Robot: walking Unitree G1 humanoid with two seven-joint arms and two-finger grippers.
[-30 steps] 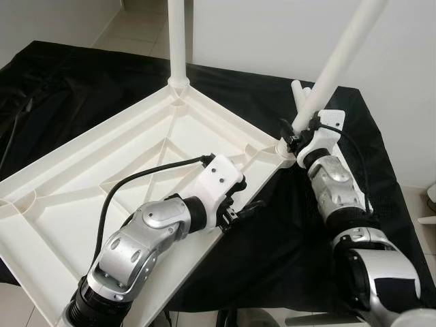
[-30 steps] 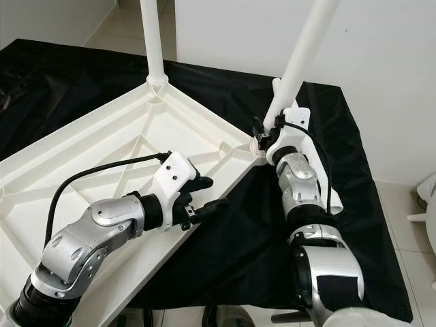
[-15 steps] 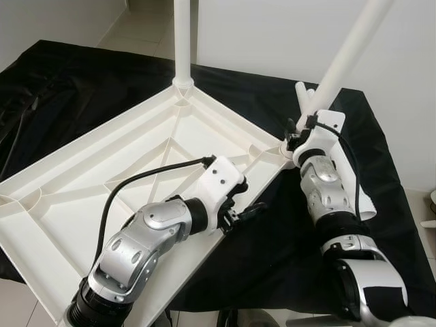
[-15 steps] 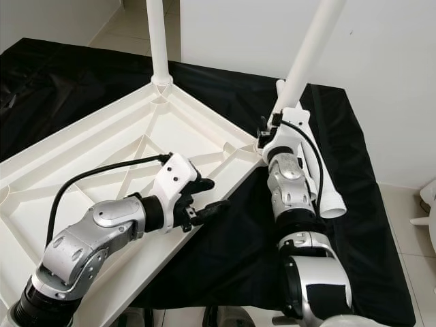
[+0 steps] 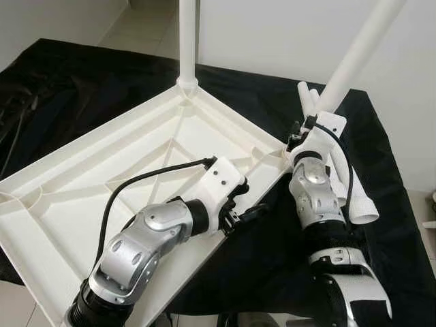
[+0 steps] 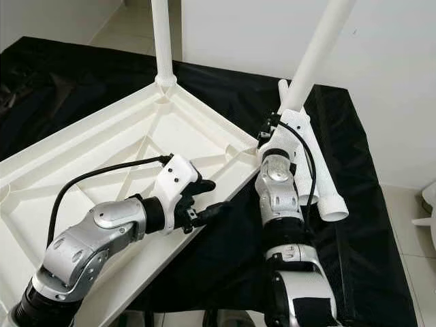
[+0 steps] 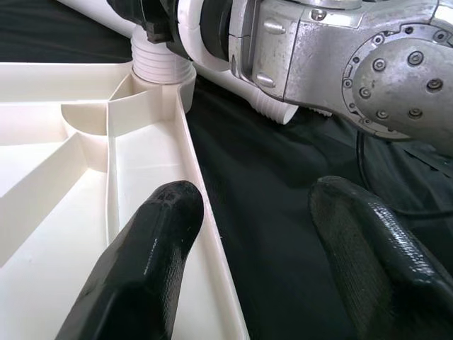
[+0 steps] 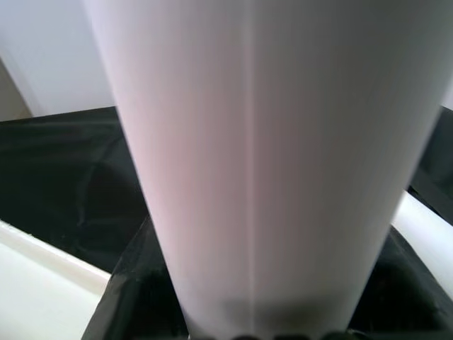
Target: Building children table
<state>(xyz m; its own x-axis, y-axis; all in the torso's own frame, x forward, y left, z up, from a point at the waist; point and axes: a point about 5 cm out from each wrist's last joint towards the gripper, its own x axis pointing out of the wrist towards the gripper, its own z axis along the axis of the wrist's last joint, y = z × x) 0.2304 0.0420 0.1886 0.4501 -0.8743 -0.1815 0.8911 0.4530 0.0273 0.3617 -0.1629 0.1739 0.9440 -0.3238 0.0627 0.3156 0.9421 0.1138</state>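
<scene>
Black cloth (image 5: 75, 75) spans frame; white upturned tabletop (image 5: 136, 163) lies centre-left, loose white legs (image 5: 344, 184) at right.

White tabletop (image 5: 136, 170) lies inverted, two legs (image 5: 187, 41) upright.

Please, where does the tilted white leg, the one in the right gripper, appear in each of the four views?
Left eye view: the leg slants down from the top right corner.
Right eye view: upper right of centre, with the same slant.
Left wrist view: its ribbed foot at the top edge.
Right wrist view: very close, a broad white shaft across the middle.
Shared landmark: the corner socket at its foot.
</scene>
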